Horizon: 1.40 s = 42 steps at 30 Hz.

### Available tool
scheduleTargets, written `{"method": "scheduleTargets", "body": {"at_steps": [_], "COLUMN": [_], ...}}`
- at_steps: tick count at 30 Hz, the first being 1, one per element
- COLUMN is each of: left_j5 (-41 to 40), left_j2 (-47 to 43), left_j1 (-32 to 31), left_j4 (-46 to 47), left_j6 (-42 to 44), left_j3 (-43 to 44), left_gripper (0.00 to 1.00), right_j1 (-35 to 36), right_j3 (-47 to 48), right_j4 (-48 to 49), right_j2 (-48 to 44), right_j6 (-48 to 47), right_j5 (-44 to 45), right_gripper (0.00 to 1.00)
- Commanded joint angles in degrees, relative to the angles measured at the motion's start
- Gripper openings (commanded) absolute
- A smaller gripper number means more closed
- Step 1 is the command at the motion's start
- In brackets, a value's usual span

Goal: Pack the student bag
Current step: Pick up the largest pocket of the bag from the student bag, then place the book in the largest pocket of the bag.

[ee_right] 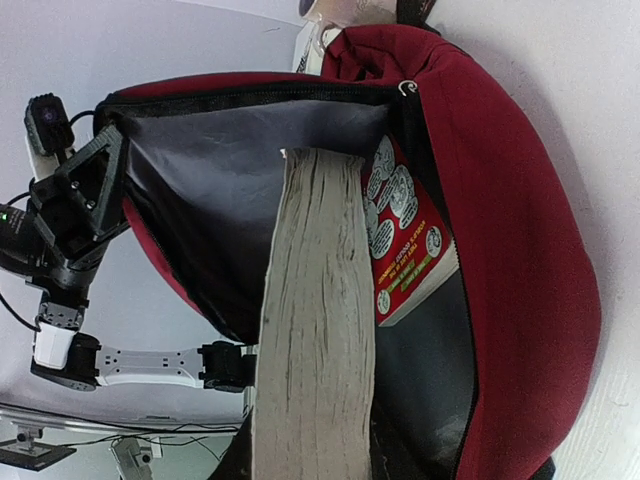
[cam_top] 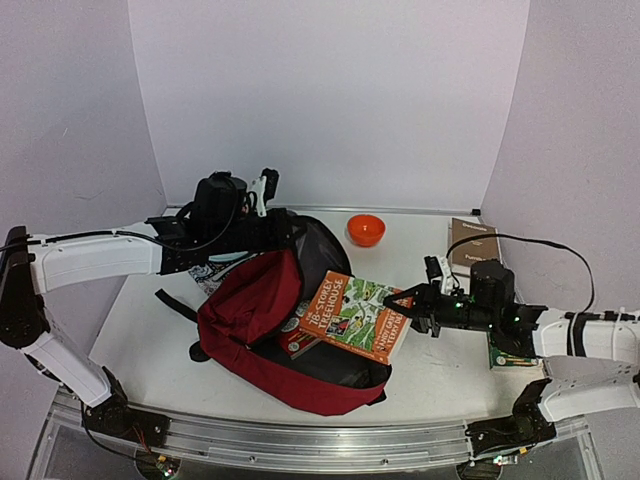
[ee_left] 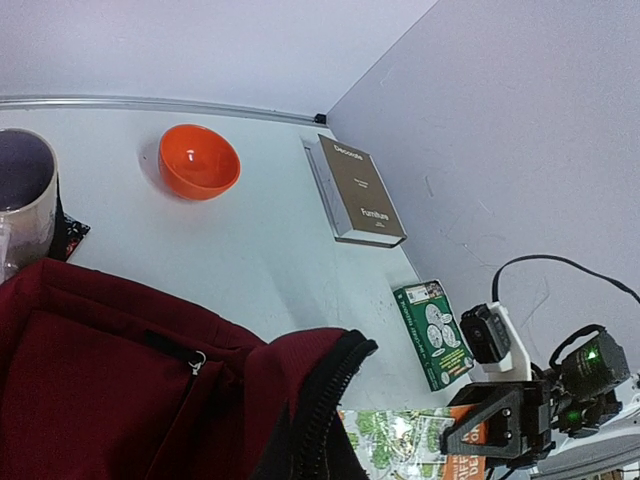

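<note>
Now the student bag (cam_top: 245, 310) lies mid-table, its mouth facing right. The left gripper (ee_right: 108, 135) has its jaws pressed together on the far rim, lifting it, while the right gripper (cam_top: 405, 305) pinches an orange book (cam_top: 355, 315) partly inside the mouth

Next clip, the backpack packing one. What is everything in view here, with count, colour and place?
student bag: one, dark red with grey lining, table centre, lying open
Treehouse book: one, orange and green, partly inside the bag's mouth
red book: one, red, inside the bag
brown book: one, brown, far right of the table
green book: one, green, right side by the right arm
bowl: one, orange, far side, centre
mug: one, white outside, dark inside, just behind the bag
table: one, white
left arm: one, white and black, jaws shut on the bag's rim
right arm: one, white and black, jaws shut on the Treehouse book
</note>
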Motion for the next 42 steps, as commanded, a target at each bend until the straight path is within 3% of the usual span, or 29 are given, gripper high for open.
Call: {"method": "scheduleTargets", "body": {"at_steps": [1,12,19,26,30,42], "left_j5": [1.93,8.96,7.39,4.77,7.19,12.88], "left_j2": [-0.28,-2.01,-4.47,-6.23,-5.94,-6.09], "left_j1": [0.13,0.04,0.01,0.04,0.05,-1.55], "left_j4": [6.43,7.40,8.25,8.55,8.93,14.02], "left_j6": [-2.49,-5.50,-5.49,-3.51,-4.34,-10.11], "left_j3": [3.45,2.94,2.84,4.37,4.74,0.53], "left_gripper": [0.00,0.00,0.00,0.00,0.00,0.00], "right_j1": [1.58,5.26,6.90,7.96,8.14,10.38], "right_j3": [1.67,7.18,9.50,3.89,2.40,14.42], "right_j4": [12.65,19.64,20.68,20.89,20.77,25.00], "right_j2": [3.67,16.90,23.18,22.13,20.63,30.89], "right_j6": [2.34,7.15,11.10,12.57,12.47,11.45], "right_j5": [-1.22,8.32,10.56,12.90,14.30,18.45], "right_gripper": [0.00,0.00,0.00,0.00,0.00,0.00]}}
